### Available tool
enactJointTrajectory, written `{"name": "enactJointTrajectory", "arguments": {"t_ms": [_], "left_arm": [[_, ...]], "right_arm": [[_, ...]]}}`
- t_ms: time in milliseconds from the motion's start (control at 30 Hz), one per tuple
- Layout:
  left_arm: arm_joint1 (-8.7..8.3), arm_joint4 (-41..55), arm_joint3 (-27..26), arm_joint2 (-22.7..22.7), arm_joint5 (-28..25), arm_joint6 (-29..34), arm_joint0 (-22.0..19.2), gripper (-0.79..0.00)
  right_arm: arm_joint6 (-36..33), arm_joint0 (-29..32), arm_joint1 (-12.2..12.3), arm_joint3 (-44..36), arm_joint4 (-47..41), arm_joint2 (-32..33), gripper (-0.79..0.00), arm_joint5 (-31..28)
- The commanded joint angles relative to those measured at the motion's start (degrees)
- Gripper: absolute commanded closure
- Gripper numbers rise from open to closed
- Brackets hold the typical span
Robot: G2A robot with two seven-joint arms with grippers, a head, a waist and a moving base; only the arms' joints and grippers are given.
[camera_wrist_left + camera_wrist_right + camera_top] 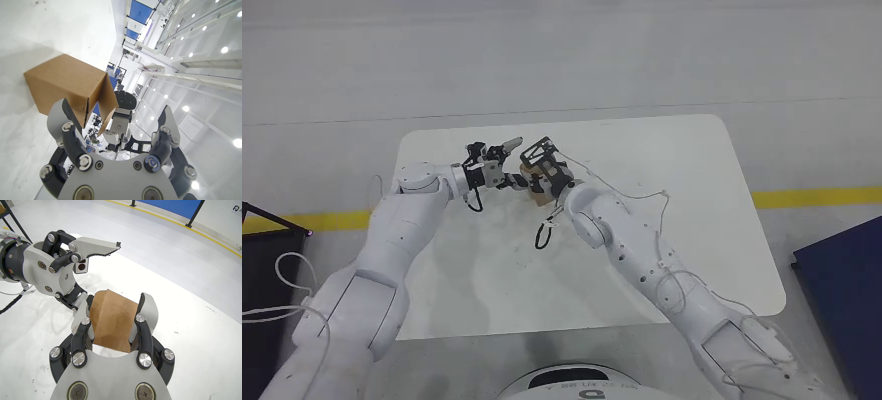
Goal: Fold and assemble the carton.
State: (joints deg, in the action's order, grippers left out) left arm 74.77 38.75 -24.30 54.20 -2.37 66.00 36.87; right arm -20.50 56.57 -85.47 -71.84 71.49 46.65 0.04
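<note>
Pale grey floor [542,60] with a yellow line [817,196] lies around the white table [712,160]. A bright hall with ceiling lamps [224,49] stands behind in the left wrist view. The two arms meet over the table's far half, left of its middle.

The left hand [104,273] is spread wide. One finger [56,117] overlaps the edge of a flap, and whether it touches cannot be told. The right hand [115,303] is closed around the carton [62,85], with a finger against each side wall.

From above, the carton is partly hidden beneath the right hand, with a fair part of it showing. In the right wrist view, that hand's own finger and the left hand's lower finger crowd together at one side of the carton and are hard to separate. In the left wrist view the carton's far walls are hidden, and one pad [125,101] of the right hand shows behind the flaps [107,102].

The carton's long axis runs up from the table. Its body is toward the table and seems to rest there, and its open end points away. At that end the two flaps stick out loose, with a slit at the corner between them.
</note>
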Motion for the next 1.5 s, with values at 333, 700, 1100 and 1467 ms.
{"name": "enactJointTrajectory", "arguments": {"t_ms": [333,700,1100,1467], "left_arm": [[0.44,1.1,4.4,1.7,-1.9,-1.3,-1.7,-0.785],[-0.53,2.3,5.3,5.1,-4.9,-7.4,-2.4,-0.785],[0.92,-3.9,4.0,2.5,-3.5,-8.6,-3.9,-0.785],[3.88,-5.6,6.6,-0.2,-0.6,-4.9,-5.7,-0.785]], "right_arm": [[-0.6,0.4,-0.5,-0.5,3.6,-0.8,-0.631,0.2],[-1.5,0.3,-1.0,0.2,9.4,-1.4,-0.579,3.3],[-1.4,0.6,-1.2,1.0,17.2,-2.4,-0.576,3.2],[-3.1,1.5,-1.1,0.7,22.7,-2.3,-0.56,1.1]]}}
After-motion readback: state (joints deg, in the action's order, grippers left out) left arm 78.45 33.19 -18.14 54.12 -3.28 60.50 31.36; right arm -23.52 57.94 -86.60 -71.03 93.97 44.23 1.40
